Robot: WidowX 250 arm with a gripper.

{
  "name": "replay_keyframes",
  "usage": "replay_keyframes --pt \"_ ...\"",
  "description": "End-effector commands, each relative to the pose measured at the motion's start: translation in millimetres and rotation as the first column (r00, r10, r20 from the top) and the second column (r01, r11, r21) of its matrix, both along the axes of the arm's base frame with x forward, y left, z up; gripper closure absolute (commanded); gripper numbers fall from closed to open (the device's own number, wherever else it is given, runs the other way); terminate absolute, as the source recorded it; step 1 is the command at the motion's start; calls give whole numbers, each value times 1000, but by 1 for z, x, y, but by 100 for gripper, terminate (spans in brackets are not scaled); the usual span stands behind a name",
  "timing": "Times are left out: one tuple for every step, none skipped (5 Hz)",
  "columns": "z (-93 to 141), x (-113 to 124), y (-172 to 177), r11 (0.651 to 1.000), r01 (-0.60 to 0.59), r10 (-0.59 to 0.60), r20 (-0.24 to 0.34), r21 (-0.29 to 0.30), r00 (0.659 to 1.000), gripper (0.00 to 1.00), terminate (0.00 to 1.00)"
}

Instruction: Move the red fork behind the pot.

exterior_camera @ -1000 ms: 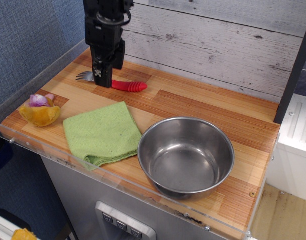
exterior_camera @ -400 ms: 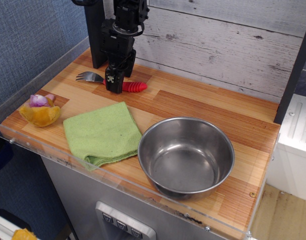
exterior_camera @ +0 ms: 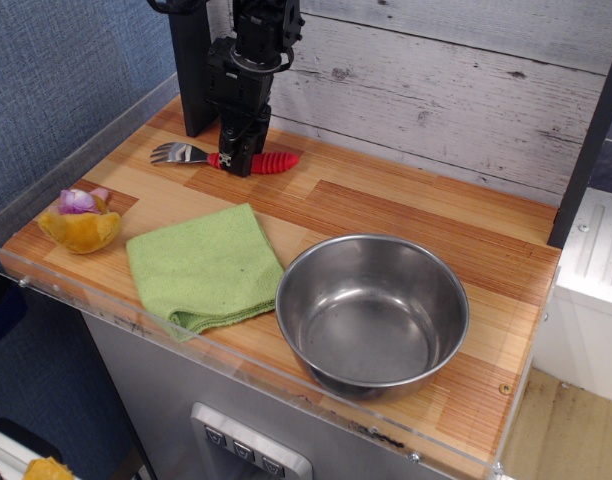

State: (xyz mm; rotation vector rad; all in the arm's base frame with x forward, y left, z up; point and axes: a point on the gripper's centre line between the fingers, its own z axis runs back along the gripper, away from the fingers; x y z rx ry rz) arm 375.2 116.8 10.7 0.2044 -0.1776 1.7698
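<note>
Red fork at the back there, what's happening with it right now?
The tool is down over the red fork near the back wall, covering the start of its red handle, with the tines sticking out to the left. Whether it has gripped yet is unclear. The pot sits empty at the front, and the space behind it is bare. A green cloth lies left of the pot.

My pincer [exterior_camera: 236,160] is down on the fork [exterior_camera: 226,159], its fingers on either side of the red handle near the tines. Taking the pot [exterior_camera: 372,312] as the mark, the fork lies far off to its back left, near the plank wall [exterior_camera: 456,70]. A green cloth [exterior_camera: 201,265] touches the pot's left side, and an orange toy [exterior_camera: 81,222] sits further left.
</note>
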Motion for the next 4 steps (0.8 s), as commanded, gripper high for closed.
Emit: replay_keyframes --pt "45 -1 -8 1000 19 -21 91 23 996 100 0" --pt "60 -6 -9 1000 18 -20 122 22 992 100 0" --pt "84 -9 -6 999 -2 -3 164 32 986 100 0" --pt "111 -7 -7 999 -9 -2 217 49 976 100 0"
